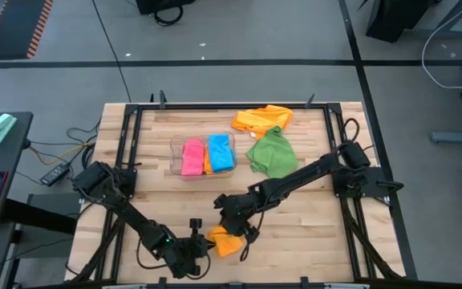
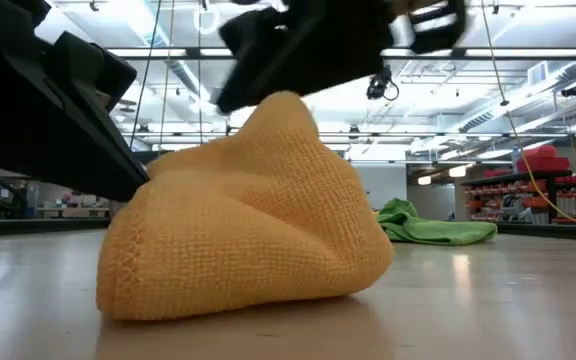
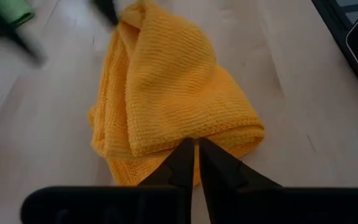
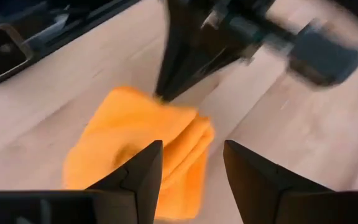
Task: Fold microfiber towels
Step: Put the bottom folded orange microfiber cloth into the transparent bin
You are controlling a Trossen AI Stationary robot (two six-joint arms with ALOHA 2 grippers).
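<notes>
Now orange towel [image 3: 166,93] touches left gripper's [image 3: 196,149] nearly closed jaws.

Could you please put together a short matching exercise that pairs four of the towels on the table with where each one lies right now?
Things:
1. pink towel
2. green towel
3. loose orange towel
4. orange towel at the grippers

Places:
A. crumpled at the table's far edge
B. bunched up on the bare wood near the front edge
C. folded inside the clear bin, beside the blue towel
D. crumpled on the wood to the right of the bin

Pairs: 1-C, 2-D, 3-A, 4-B
</notes>
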